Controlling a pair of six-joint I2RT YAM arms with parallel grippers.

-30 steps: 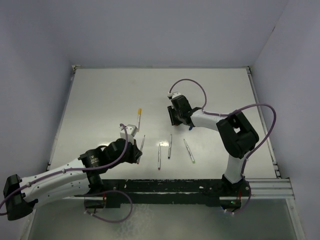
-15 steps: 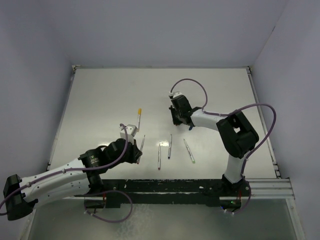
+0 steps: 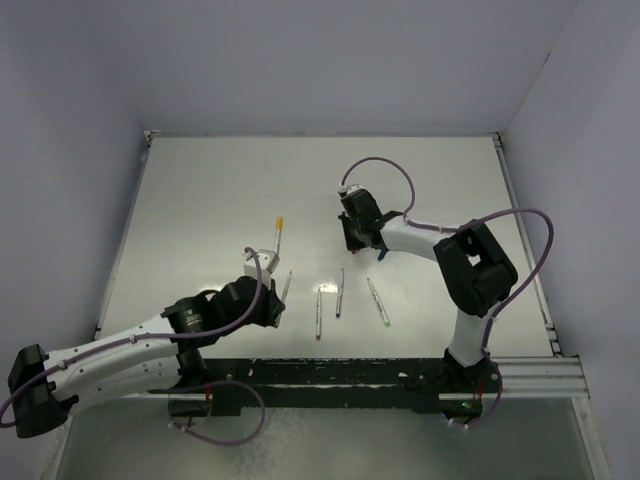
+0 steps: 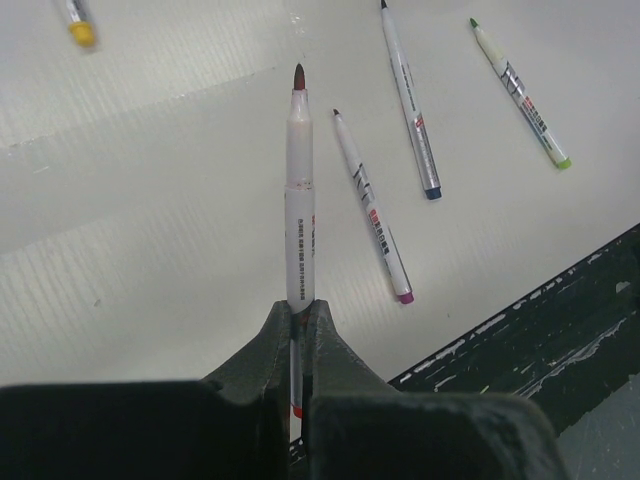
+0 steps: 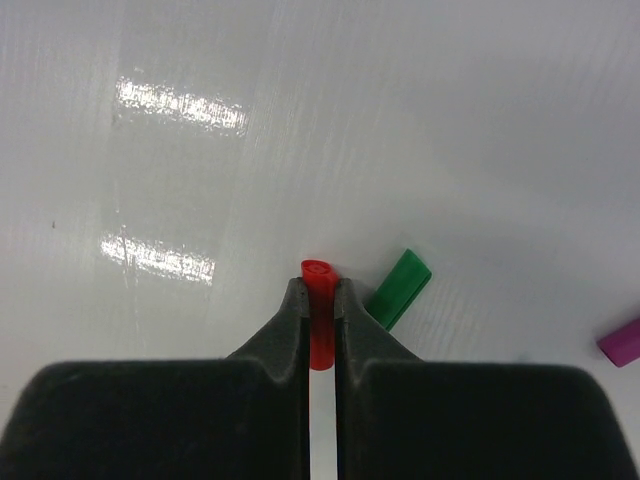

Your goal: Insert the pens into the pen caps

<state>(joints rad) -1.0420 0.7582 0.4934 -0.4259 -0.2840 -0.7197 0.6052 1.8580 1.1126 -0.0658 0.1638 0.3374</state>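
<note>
My left gripper (image 4: 300, 312) is shut on the rear of a red-tipped pen (image 4: 299, 190), which points forward above the table; the same pen (image 3: 285, 287) shows in the top view. My right gripper (image 5: 319, 292) is shut on a red pen cap (image 5: 319, 272) resting on the table at centre back. A green cap (image 5: 398, 290) lies just right of it and a purple cap (image 5: 622, 342) farther right. Three uncapped pens lie near the front: a pink-ended pen (image 4: 371, 215), a blue-ended pen (image 4: 411, 105) and a green pen (image 4: 520, 95).
A pen with a yellow cap on it (image 3: 278, 238) lies left of centre. The black mounting rail (image 3: 360, 375) runs along the near table edge. White raised edges (image 3: 523, 240) border the table's sides.
My right gripper has closed its fingers onto the red cap. The left arm, still holding its pen, has shifted only slightly.
</note>
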